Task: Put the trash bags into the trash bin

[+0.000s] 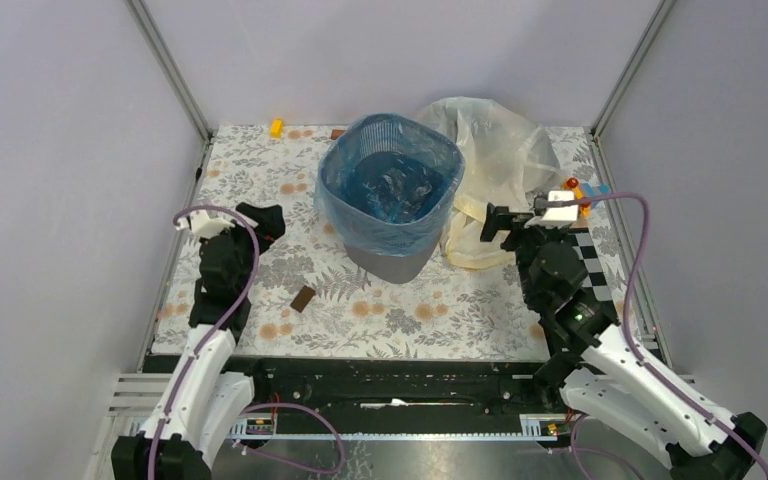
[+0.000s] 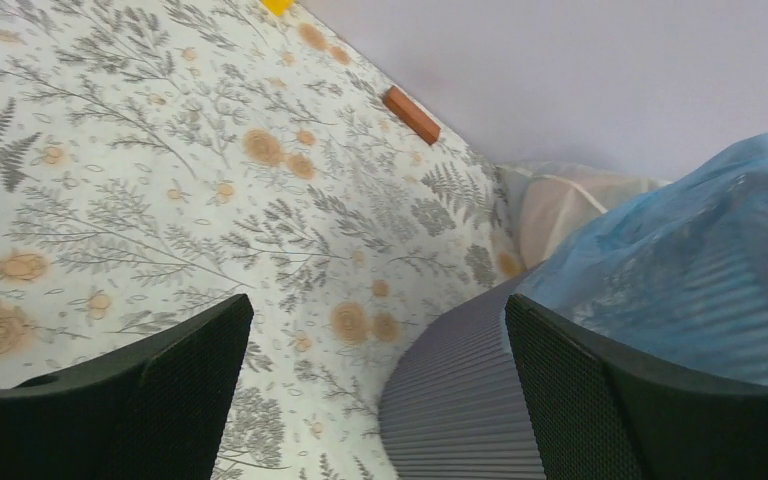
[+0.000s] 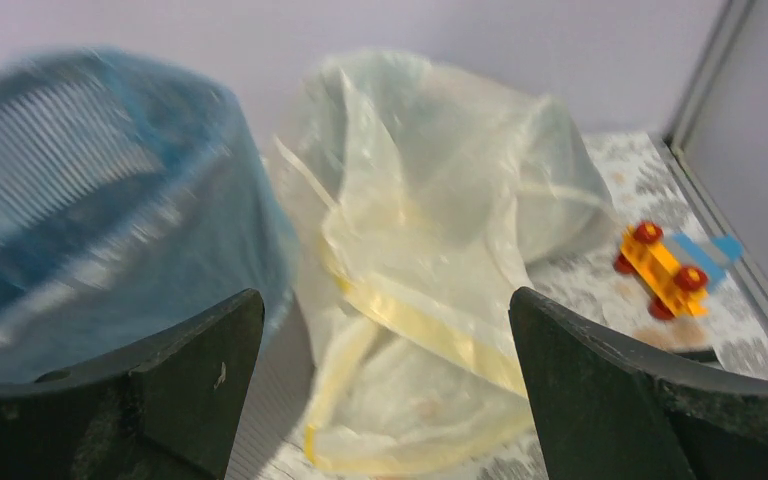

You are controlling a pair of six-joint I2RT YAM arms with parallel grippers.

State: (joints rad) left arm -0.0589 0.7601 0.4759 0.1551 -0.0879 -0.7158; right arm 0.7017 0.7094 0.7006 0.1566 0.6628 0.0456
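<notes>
The dark grey mesh trash bin (image 1: 396,264) stands mid-table, lined with a blue trash bag (image 1: 390,185) folded over its rim. A pale yellowish translucent trash bag (image 1: 495,160) lies crumpled against the bin's right side. My left gripper (image 1: 260,222) is open, left of the bin and level with its upper part, holding nothing; the blue bag (image 2: 680,280) shows above. My right gripper (image 1: 495,222) is open just right of the bin, facing the pale bag (image 3: 440,230), which lies beyond the fingertips. The blue-lined bin (image 3: 90,220) is blurred at the left.
A brown block (image 1: 303,298) lies on the floral table in front of the bin; another brown block (image 2: 410,113) and a yellow block (image 1: 276,127) sit by the back wall. An orange toy (image 3: 665,270) lies at the right edge. Enclosure walls close three sides.
</notes>
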